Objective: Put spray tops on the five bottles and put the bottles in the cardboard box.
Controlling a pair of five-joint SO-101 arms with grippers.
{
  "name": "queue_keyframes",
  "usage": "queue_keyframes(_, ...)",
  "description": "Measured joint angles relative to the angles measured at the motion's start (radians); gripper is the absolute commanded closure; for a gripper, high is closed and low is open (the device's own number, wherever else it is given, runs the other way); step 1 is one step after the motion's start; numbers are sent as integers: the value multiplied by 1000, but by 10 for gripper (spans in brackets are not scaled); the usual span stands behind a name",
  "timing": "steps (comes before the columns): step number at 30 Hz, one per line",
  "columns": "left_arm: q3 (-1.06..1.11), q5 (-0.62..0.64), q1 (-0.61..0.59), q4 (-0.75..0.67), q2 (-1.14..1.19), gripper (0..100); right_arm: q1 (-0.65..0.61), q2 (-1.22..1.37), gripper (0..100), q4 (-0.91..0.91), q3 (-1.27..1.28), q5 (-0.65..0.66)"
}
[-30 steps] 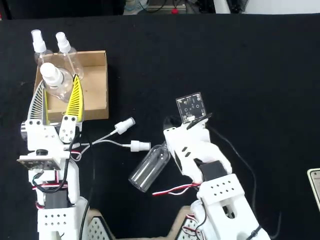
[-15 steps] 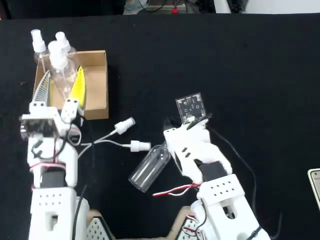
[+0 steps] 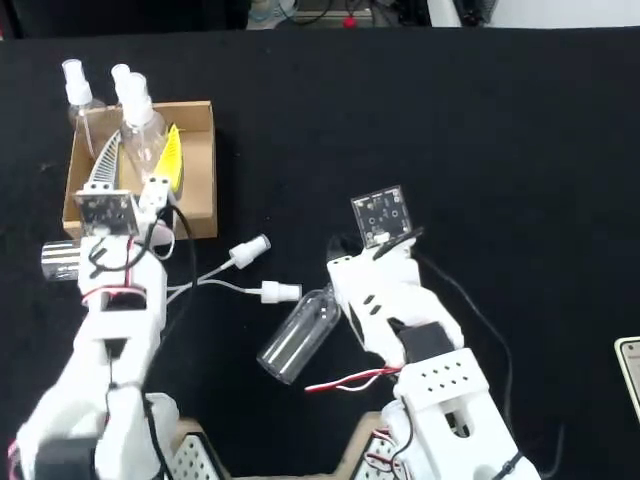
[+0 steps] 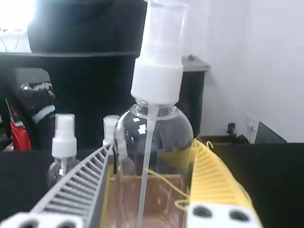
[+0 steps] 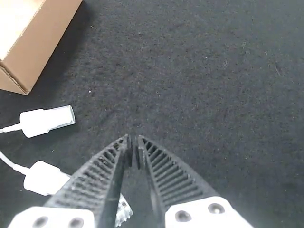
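High view: near the black table's far-left corner, the left gripper clasps a capped bottle over the cardboard box. Left wrist view: the bottle stands upright, nozzle up, with a white wall behind it. Right wrist view: the right gripper is pinched closed and empty.

Btls at box far end (2)

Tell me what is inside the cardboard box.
The left end effector holds a capped bottle upright inside the cardboard box, beside bare floor. The arm covers the box's near corner; whether the two capped bottles at its far edge stand inside is unclear.
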Motion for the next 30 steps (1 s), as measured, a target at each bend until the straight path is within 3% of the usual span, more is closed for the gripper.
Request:
queue_keyframes(12,-249,201,-12,-195,502,863,0,0,987,0,0,3)
queue_keyframes(26,-431,201,-11,-460,881,863,0,0,987,0,0,3)
queue_keyframes(30,-462,201,-11,-480,942,863,0,0,987,0,0,3)
